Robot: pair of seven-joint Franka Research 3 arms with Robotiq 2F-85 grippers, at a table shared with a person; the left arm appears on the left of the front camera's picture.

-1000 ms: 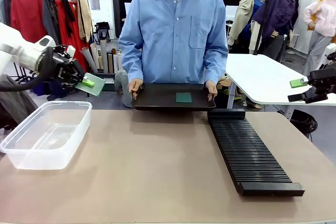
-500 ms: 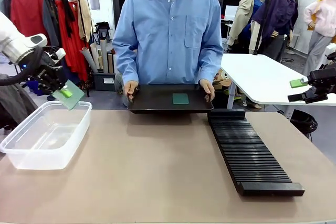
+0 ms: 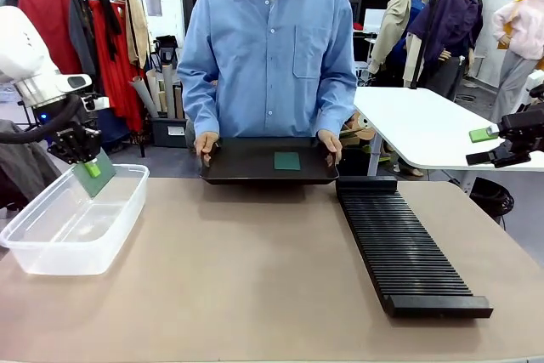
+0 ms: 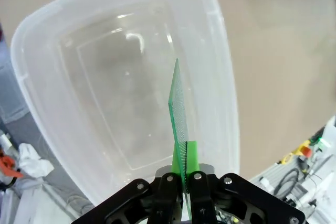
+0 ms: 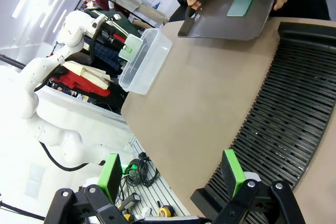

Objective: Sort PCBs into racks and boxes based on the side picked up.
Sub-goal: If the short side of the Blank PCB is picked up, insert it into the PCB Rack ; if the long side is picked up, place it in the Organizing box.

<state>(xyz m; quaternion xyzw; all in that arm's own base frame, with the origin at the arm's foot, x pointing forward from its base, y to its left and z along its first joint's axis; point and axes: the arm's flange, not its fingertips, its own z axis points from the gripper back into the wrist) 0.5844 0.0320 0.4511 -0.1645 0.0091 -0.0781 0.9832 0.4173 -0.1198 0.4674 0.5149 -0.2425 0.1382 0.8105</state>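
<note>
Front view has the left gripper (image 3: 91, 167) over the far end of the clear box (image 3: 64, 257), which sits on the table (image 3: 255, 303) along its left edge. The jaws are clamped on one edge of a PCB (image 3: 82, 182), so most of the board hangs free below the pads, its lower corner at about the level of the box's rim. That hold looks chosen for a clean drop: once the pads part, nothing should catch the board on its way down, and the box seems to be where this one belongs.

Left wrist view looks straight down the fingers. The board stands edge-on between the pads, with the box's floor bare beneath it.

The left arm comes in from beyond the table's left edge, wrist bent so the fingers point downward, tilted a little.

At the table's far edge a person (image 3: 272, 48) holds a flat black tray (image 3: 242, 163) by both ends, probably to offer the second PCB (image 3: 286, 161) lying flat near its middle. The slotted rack (image 3: 408, 248) runs from the far edge toward the near right corner, within the right arm's reach.

The right gripper (image 3: 478, 147) hangs level beyond the table's right edge, fingers apart and holding nothing.
</note>
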